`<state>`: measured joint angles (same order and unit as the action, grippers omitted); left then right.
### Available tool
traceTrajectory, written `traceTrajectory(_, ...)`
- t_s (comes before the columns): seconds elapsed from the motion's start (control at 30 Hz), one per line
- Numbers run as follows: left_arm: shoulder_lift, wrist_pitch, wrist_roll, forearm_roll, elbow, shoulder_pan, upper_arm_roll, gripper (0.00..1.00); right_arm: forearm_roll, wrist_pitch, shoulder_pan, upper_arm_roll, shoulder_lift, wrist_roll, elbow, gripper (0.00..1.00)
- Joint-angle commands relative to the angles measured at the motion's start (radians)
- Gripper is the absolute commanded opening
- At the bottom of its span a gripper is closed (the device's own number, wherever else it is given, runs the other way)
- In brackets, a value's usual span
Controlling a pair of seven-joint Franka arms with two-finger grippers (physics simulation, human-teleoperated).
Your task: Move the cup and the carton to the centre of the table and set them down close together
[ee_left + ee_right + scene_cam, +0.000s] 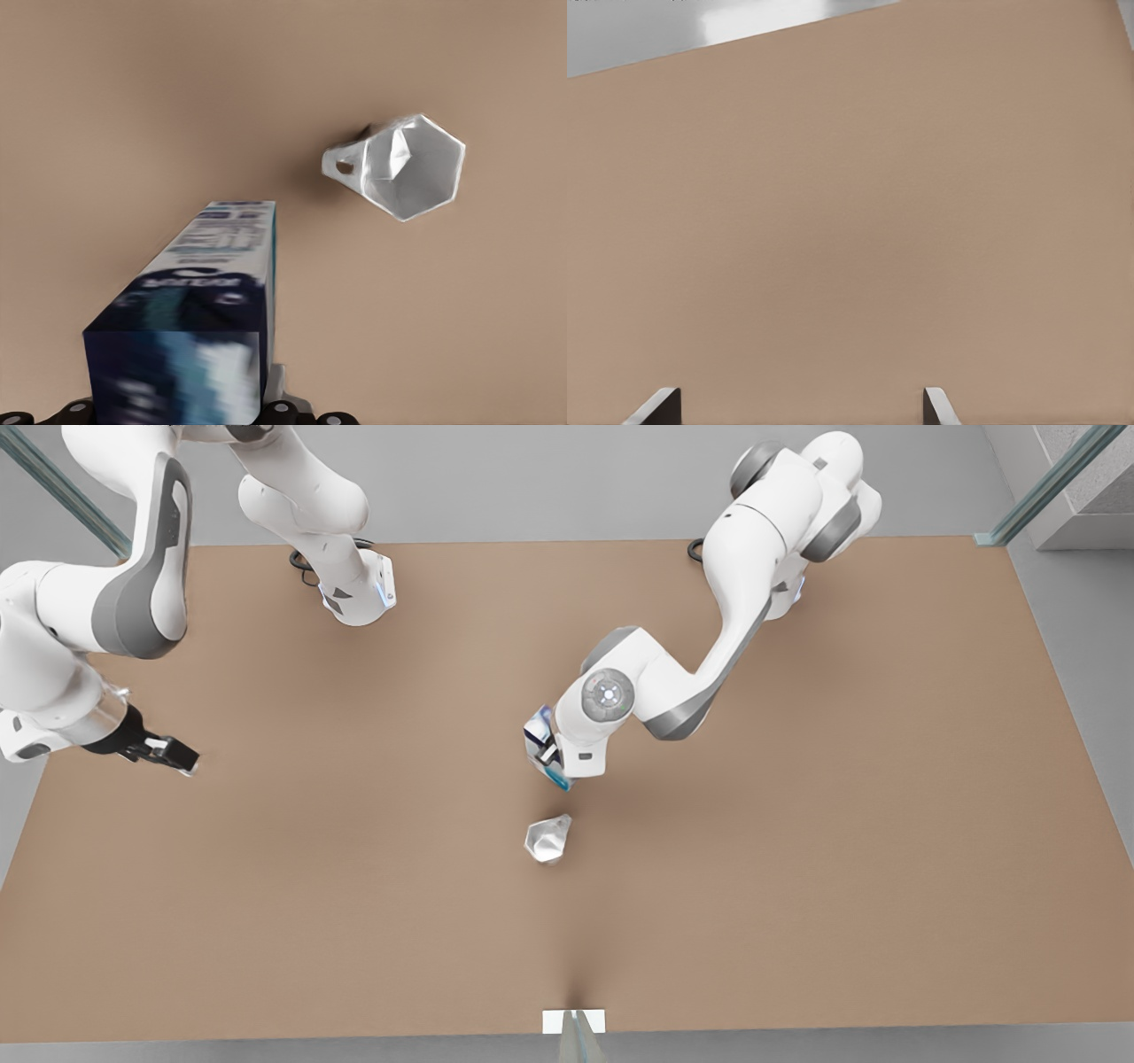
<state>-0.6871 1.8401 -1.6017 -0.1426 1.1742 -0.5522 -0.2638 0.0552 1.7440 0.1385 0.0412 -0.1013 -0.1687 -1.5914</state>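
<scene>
Brown surface (797,886), front view: cup (548,839) resting near centre, carton (542,751) gripped aloft just beside it by left claw (551,760), right claw (168,754) waiting at front view's left. Left wrist view: carton (199,310) clamped, cup (409,165) near, apparently already placed; carton not yet set down. Right wrist view: fingers (656,407) parted, empty.

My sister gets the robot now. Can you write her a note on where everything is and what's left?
Left gripper: shut on the carton, held over the table near its centre.
Right gripper: open, empty, waiting at the front view's left.
The cup already stands near the centre, apart from the carton.
Left to do: lower the carton beside the cup and let go.
</scene>
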Motion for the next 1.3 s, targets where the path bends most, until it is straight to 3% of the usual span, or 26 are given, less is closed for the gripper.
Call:
traceTrajectory(0.0,-0.002,0.008,0.0,0.0,0.001,-0.002,0.0,0.64,0.0,0.0,-0.019,0.0,-0.003,0.0,0.001,1.0)
traceTrajectory(0.17,-0.037,-0.001,-0.011,-0.002,0.013,-0.025,0.001,0.69,-0.011,0.006,-0.022,0.002,-0.046,0.054,0.044,1.0)
traceTrajectory(0.2,-0.04,0.002,-0.009,-0.002,0.013,-0.023,0.001,0.74,-0.017,0.003,-0.019,0.002,-0.051,0.081,0.051,1.0)
traceTrajectory(0.23,-0.04,0.004,-0.007,-0.002,0.012,-0.025,0.001,0.97,-0.006,-0.001,-0.02,0.002,-0.069,0.081,0.082,1.0)
traceTrajectory(0.27,-0.04,0.002,-0.007,-0.002,0.012,-0.025,0.001,1.0,-0.006,-0.009,-0.022,0.002,-0.087,0.087,0.116,1.0)
traceTrajectory(0.37,-0.04,-0.001,-0.009,-0.002,0.009,-0.025,0.001,1.0,-0.014,-0.017,-0.031,0.009,-0.078,0.089,0.114,1.0)
traceTrajectory(0.47,-0.034,-0.004,-0.014,-0.002,0.002,-0.025,0.001,1.0,-0.017,-0.017,-0.188,-0.138,-0.067,0.089,0.117,1.0)
traceTrajectory(0.7,-0.023,-0.012,-0.027,-0.005,-0.018,-0.023,0.001,1.0,-0.018,-0.015,-0.185,-0.136,-0.097,0.11,0.143,1.0)
traceTrajectory(0.83,0.038,-0.15,-0.029,-0.003,-0.105,-0.022,0.011,1.0,-0.02,-0.027,-0.194,-0.133,-0.094,0.109,0.142,1.0)
traceTrajectory(0.9,0.11,-0.321,0.043,-0.009,-0.248,0.078,0.158,1.0,-0.018,-0.029,-0.192,-0.127,-0.09,0.109,0.143,1.0)
traceTrajectory(0.93,0.158,-0.438,0.398,-0.006,-0.246,0.225,0.201,1.0,-0.02,-0.027,-0.191,-0.127,-0.093,0.107,0.145,1.0)
traceTrajectory(1.0,0.182,-0.509,1.08,0.058,-0.24,0.275,0.393,1.0,-0.021,-0.027,-0.174,-0.133,-0.103,0.126,0.156,1.0)
traceTrajectory(1.03,0.187,-0.519,1.332,0.144,-0.22,0.276,0.403,1.0,-0.02,-0.029,-0.175,-0.133,-0.115,0.137,0.179,1.0)
traceTrajectory(1.1,0.445,-0.317,1.545,0.15,0.194,0.322,0.393,1.0,-0.02,-0.029,-0.174,-0.133,-0.116,0.137,0.177,1.0)
traceTrajectory(1.13,0.517,-0.252,1.54,0.167,0.294,0.324,0.38,1.0,-0.02,-0.029,-0.175,-0.133,-0.116,0.138,0.179,1.0)
traceTrajectory(1.27,0.508,-0.24,1.534,0.196,0.317,0.351,0.339,1.0,-0.017,-0.031,-0.18,-0.132,-0.123,0.144,0.172,1.0)
